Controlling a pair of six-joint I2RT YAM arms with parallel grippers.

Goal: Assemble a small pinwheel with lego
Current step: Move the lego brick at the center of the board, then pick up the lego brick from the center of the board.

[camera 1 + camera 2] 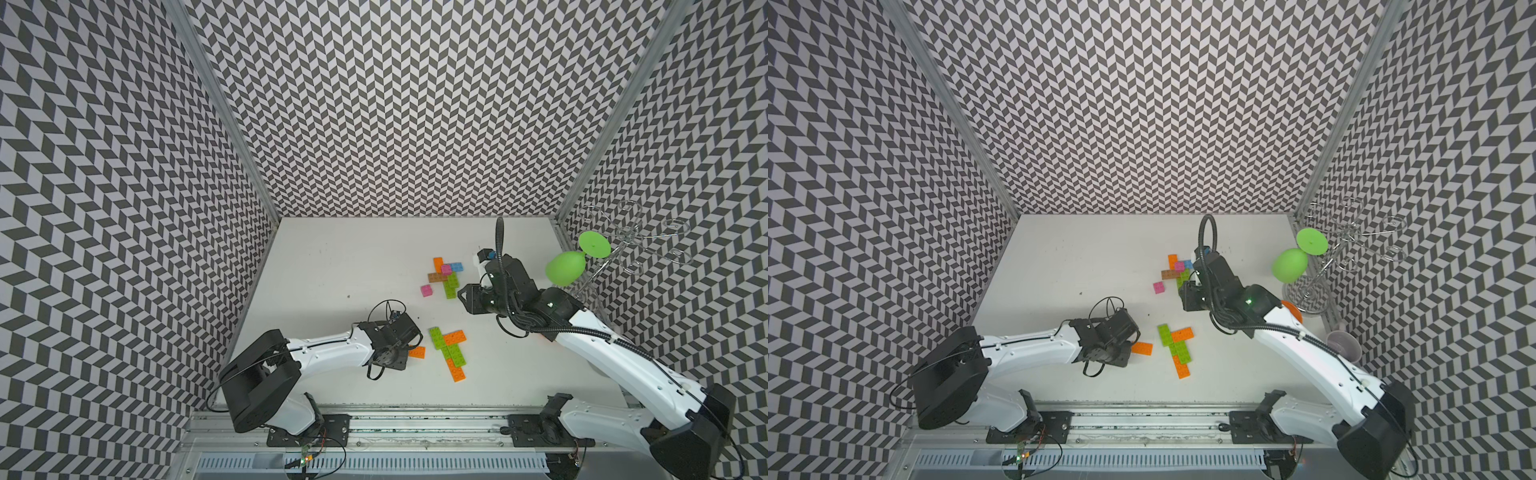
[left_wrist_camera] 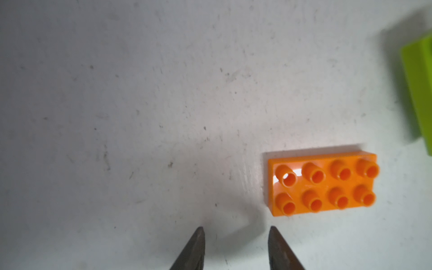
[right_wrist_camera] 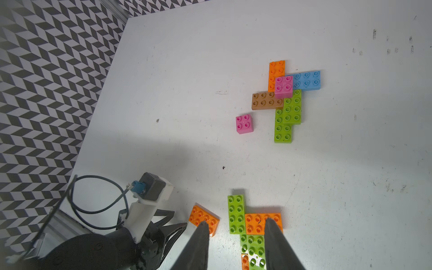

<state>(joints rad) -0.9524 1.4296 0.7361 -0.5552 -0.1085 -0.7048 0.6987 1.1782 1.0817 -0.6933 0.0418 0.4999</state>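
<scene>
- Now the left gripper (image 2: 236,233) is down close to the white table (image 2: 117,93), its dark fingertips (image 2: 198,240) parted by a modest gap with nothing between them.
- The loose orange brick (image 2: 323,184) lies flat, studs up, just beside those tips and untouched; in both top views it shows at the edge of that gripper's black head.
- The right gripper (image 3: 235,224) hangs raised above the table, jaws likewise moderately apart and empty.
- In the right wrist view its tips show in front of the near cluster (image 3: 254,243), a chain of lime and orange bricks joined together toward the front of the table.
- Farther back lies the pinwheel cluster (image 1: 452,282): an orange brick (image 3: 276,70), a blue brick (image 3: 308,80), a brown brick (image 3: 264,101) and a lime brick (image 3: 292,109) fan out around a pink square (image 3: 283,86) stacked on their middle.
- A second lime brick (image 3: 282,133) sticks out from under the first.
- The loose pink square (image 3: 244,124) lies just beside the brown brick, not touching it.
- A green goblet (image 1: 565,268) hangs tilted from a wire rack (image 1: 636,237) at the table's far right corner.
</scene>
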